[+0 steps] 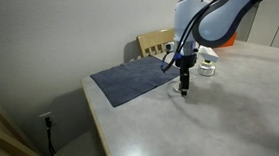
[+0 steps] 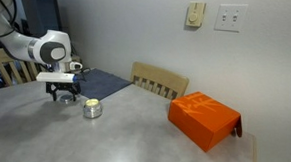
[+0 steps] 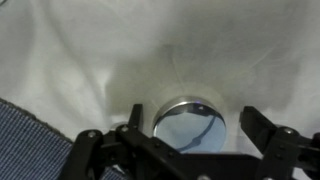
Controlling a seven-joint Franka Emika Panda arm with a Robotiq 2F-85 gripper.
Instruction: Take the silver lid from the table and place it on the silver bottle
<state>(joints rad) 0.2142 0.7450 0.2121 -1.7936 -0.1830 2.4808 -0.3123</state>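
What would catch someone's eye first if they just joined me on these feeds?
The bright orange box, at the right in an exterior view, catches the eye first. Then comes the gripper, hanging low over the table beside the blue cloth. It is open, with the silver lid lying between its fingers in the wrist view. The small silver bottle stands close by.

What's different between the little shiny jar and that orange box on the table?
The silver bottle is round and squat; the orange box is rectangular. The bottle is far smaller than the box. The bottle is shiny with a yellowish top; the box is orange. The bottle stands beside the robot's hand; the box sits well away from it. Both rest on the grey table.
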